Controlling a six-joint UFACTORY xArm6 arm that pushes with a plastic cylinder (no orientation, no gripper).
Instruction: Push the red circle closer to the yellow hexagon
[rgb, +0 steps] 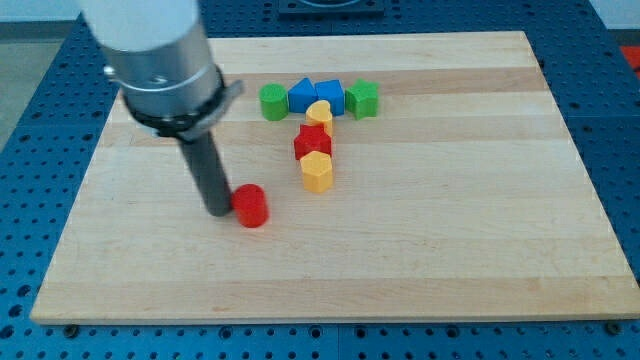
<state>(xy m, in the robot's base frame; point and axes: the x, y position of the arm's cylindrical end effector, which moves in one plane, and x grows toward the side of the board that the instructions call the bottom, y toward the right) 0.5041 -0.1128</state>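
The red circle (251, 206) is sitting against my tip (218, 211), left of the yellow hexagon (317, 172); fingers aren't showing.

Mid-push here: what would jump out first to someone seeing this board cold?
The big dark rod at the view's left, my tip touching the left side of the red circle. Next, the T-shaped cluster up at centre: green, blue, blue and green blocks in a row, with a yellow block, red block and yellow hexagon below.

red circle (251, 206) lower left of yellow hexagon (317, 172), near, apart
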